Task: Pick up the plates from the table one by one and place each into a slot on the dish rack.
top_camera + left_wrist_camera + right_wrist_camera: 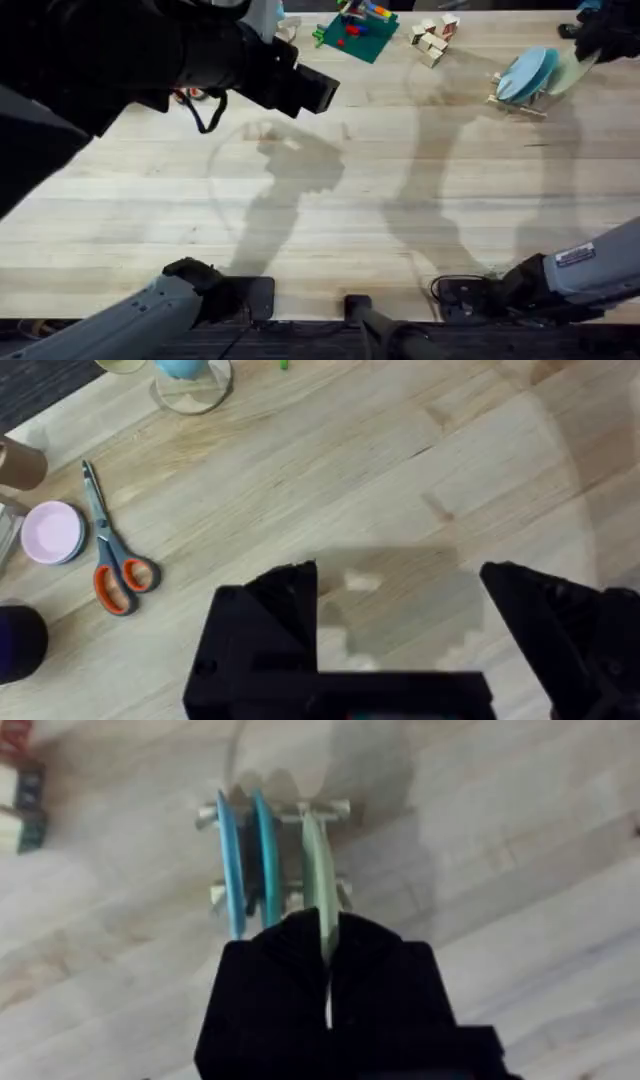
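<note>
Tabletop (330,200): right hand (325,935) apparently pinching pale plate (315,870) in rack (275,812).

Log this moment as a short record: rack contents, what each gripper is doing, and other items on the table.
dish rack: small wooden rack at the table's far right, on the wooden table
in rack: two blue plates upright in adjacent slots
in progress: pale greenish-cream plate upright at the rack, beside the blue ones
right gripper: shut on the pale plate's edge
left gripper: open, holding nothing, above bare table
other items: orange-handled scissors, small pink dish, wooden blocks
</note>
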Robot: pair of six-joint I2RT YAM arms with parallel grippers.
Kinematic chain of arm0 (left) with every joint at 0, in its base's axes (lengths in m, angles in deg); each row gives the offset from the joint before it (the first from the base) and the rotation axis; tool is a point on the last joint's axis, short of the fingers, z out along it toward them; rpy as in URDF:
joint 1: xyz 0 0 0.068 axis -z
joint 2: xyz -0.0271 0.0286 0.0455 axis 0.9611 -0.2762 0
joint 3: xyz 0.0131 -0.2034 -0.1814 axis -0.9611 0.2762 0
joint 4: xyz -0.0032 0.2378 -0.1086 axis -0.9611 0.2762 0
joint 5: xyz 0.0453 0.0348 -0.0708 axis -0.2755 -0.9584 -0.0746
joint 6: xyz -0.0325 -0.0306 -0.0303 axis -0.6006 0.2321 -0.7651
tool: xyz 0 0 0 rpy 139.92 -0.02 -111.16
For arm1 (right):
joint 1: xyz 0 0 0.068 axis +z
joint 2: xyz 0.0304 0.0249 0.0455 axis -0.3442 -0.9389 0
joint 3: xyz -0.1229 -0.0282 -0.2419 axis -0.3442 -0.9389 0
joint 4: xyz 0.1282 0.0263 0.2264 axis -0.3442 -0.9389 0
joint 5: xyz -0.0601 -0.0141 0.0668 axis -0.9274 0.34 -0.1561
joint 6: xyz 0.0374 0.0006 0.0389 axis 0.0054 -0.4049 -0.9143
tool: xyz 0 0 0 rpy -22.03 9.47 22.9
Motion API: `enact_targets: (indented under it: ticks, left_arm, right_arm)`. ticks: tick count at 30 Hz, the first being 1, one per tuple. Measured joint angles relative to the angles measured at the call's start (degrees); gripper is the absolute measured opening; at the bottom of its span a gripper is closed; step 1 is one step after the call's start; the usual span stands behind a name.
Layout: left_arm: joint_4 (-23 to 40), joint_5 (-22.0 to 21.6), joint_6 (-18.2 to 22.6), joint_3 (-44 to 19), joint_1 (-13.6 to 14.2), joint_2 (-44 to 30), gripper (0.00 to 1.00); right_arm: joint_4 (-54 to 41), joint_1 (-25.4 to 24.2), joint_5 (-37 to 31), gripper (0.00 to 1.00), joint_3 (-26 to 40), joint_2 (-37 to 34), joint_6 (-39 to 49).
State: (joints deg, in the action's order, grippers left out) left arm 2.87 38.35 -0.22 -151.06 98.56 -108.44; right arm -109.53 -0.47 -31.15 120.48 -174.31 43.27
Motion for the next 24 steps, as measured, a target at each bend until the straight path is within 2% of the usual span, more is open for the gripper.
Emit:
enact_targets:
  ticks: [8,24]
  left_arm:
    - [0.0,0.0,0.0,0.0,0.0,0.0,0.993]
    - [0.0,0.0,-0.02,0.0,0.0,0.0,0.993]
  right_arm:
    - [1.72,0.0,2.94,0.031,0.0,-2.02,0.0]
    - [2.05,0.0,3.2,0.031,-0.02,-3.5,0.0]
